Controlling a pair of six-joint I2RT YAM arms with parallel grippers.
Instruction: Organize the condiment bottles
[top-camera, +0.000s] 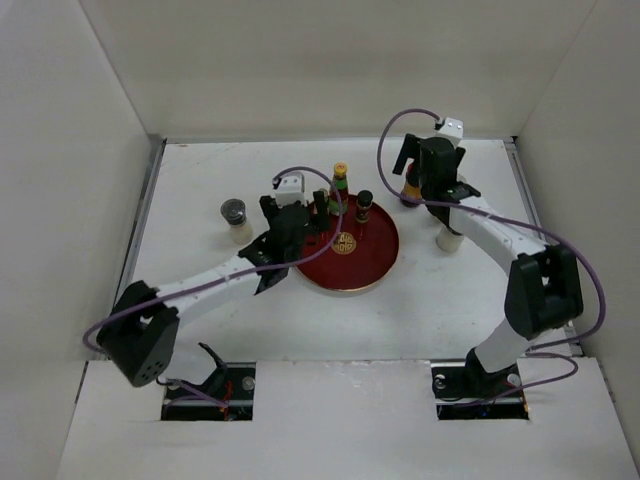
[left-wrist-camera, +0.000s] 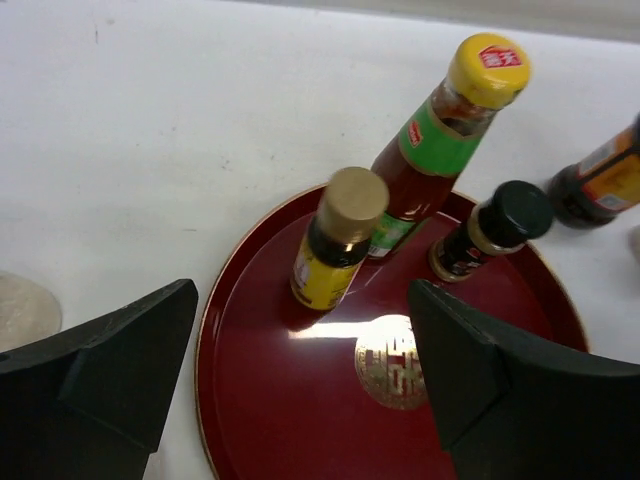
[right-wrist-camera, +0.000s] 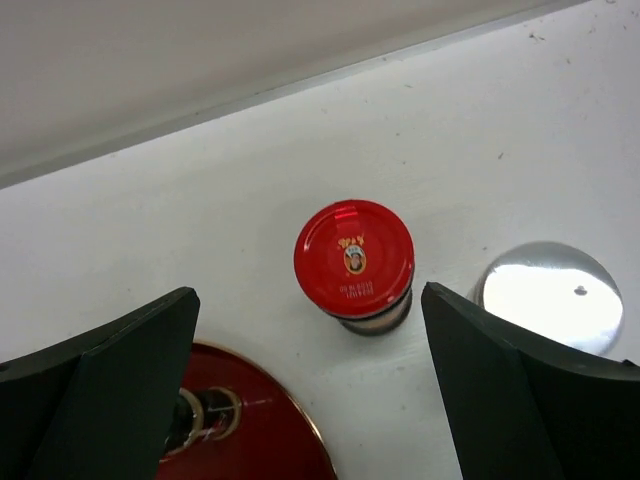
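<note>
The round red tray (top-camera: 370, 262) holds three bottles: the green-necked yellow-capped bottle (top-camera: 340, 183), the black-capped jar (top-camera: 364, 203) and the dark yellow-capped bottle (left-wrist-camera: 340, 240). My left gripper (top-camera: 308, 215) is open and empty over the tray's left part, just short of the dark yellow-capped bottle. My right gripper (right-wrist-camera: 310, 370) is open above the red-lidded jar (right-wrist-camera: 354, 260), which stands on the table right of the tray. The grey-lidded jar (top-camera: 447, 238) stands beside it. The squat dark-lidded jar (top-camera: 234, 214) stands on the table left of the tray.
White walls close the table at the back and both sides. The tray's gold emblem (left-wrist-camera: 392, 360) lies bare between the left fingers. The red-lidded jar also shows at the right edge of the left wrist view (left-wrist-camera: 600, 185).
</note>
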